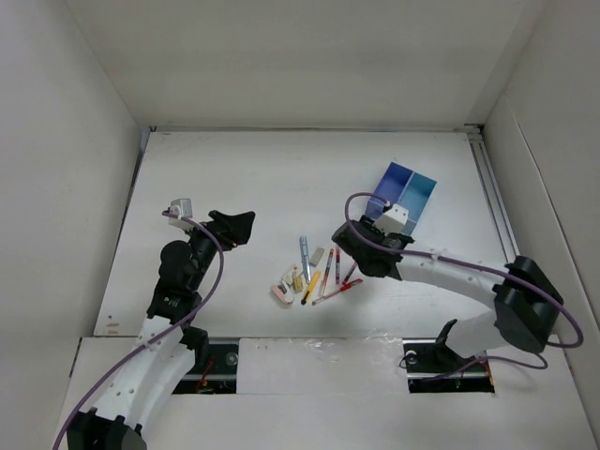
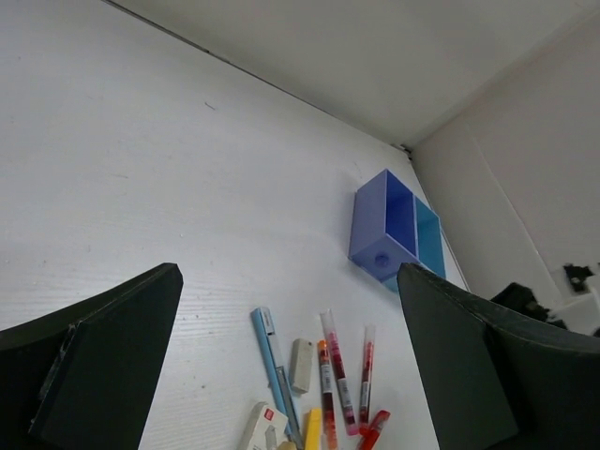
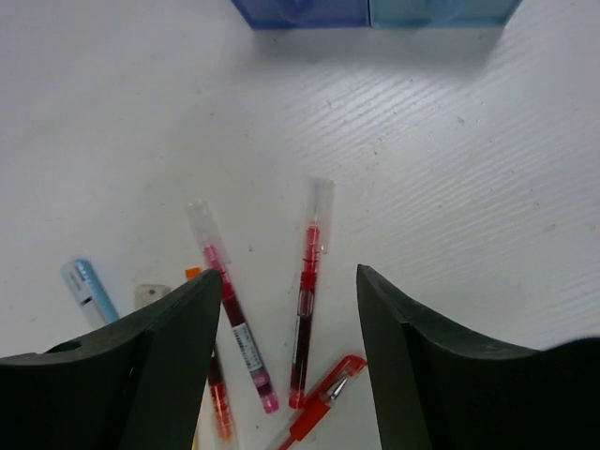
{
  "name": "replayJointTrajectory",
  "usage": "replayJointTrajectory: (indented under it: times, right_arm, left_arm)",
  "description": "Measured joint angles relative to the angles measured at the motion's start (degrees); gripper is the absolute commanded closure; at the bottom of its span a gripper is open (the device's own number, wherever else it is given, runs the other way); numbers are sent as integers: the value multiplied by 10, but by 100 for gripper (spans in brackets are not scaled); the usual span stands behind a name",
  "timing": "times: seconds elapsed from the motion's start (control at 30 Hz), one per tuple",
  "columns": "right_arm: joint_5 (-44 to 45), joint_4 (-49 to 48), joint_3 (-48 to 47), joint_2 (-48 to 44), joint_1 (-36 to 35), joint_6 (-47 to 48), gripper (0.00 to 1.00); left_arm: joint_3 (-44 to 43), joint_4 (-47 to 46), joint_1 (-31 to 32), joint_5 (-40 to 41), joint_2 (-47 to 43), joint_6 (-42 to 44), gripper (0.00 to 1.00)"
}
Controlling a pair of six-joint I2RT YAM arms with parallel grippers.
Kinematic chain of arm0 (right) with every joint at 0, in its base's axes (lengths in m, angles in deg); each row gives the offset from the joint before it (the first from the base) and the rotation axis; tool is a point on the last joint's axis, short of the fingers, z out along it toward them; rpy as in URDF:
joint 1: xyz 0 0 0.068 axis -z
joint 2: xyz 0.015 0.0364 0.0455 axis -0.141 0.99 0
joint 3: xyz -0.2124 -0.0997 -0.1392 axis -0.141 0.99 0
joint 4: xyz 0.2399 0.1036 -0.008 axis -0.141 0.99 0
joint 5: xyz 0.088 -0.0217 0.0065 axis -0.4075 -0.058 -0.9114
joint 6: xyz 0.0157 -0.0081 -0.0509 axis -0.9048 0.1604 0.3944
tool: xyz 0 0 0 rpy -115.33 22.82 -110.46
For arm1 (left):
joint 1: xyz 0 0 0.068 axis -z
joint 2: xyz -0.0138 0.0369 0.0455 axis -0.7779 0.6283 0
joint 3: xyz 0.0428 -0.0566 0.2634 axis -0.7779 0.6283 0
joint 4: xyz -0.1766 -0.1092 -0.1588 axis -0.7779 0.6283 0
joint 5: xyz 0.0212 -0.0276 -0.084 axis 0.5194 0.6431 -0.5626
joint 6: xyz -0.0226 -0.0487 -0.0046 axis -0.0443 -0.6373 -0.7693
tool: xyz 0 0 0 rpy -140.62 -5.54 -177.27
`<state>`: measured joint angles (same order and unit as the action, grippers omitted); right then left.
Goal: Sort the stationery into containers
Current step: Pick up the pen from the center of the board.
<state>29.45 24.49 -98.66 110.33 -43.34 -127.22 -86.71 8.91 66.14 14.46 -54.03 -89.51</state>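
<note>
**Table** (image 1: pixel 281 178): white, walled on three sides. Both your arms reach over it from the near edge.

**Box** (image 1: pixel 408 192): two compartments, dark blue on the left and light blue on the right in the top view. It sits at the far right of the table, just beyond the right gripper (image 1: pixel 347 248) and well apart from the left gripper (image 1: pixel 246 228).

**Right gripper:** your jaws stand partly apart with nothing between the pads.
- It hangs over the right end of the stationery cluster.
- In the right wrist view, a clear pen with red ink (image 3: pixel 307 291) lies in the gap.
- A clear pen with pink ink (image 3: pixel 230 300) runs beside the finger on the left of that view.
- A red clip pen (image 3: pixel 323 408) lies lower, between the fingers (contact with any of the three cannot be told).

**Left gripper:** your jaws are spread wide and grip nothing, hovering over bare table. The stationery lies to its right, near mid-table, apart from both fingers.

**Other pens:** a pale blue pen (image 1: pixel 305 247) lies at the far side of the cluster, and a yellow-and-black pen (image 1: pixel 310 286) at the near side.

**Erasers:**
- The grey eraser (image 1: pixel 317 255) is just beside the pale blue pen.
- The cream eraser (image 1: pixel 295 275) is left of the yellow-and-black pen.
- The pink eraser (image 1: pixel 281 294) is at the near left corner, closest to the arm bases.
</note>
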Motion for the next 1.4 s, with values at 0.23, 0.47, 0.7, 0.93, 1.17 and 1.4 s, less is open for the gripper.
replayJointTrajectory:
  times: [0.23,0.47,0.7,0.93,1.17,1.4]
  right_arm:
    - [-50,-11,-9,86,20,-24,70]
    - [-98,-53,10,77,47,-33,46]
    - [-150,-98,35,97,58,-33,60]
    - [-158,-135,33,122,66,-31,64]
    - [-162,-147,31,137,69,-33,61]
    - [-162,-144,31,139,69,-34,83]
  left_arm:
    - [0,-12,7,-2,7,6,58]
    - [0,-17,13,-9,29,11,47]
    - [0,-21,13,-19,29,11,46]
    - [0,-22,13,-25,29,11,46]
    - [0,-22,13,-31,29,11,46]
    - [0,-22,13,-33,24,11,46]
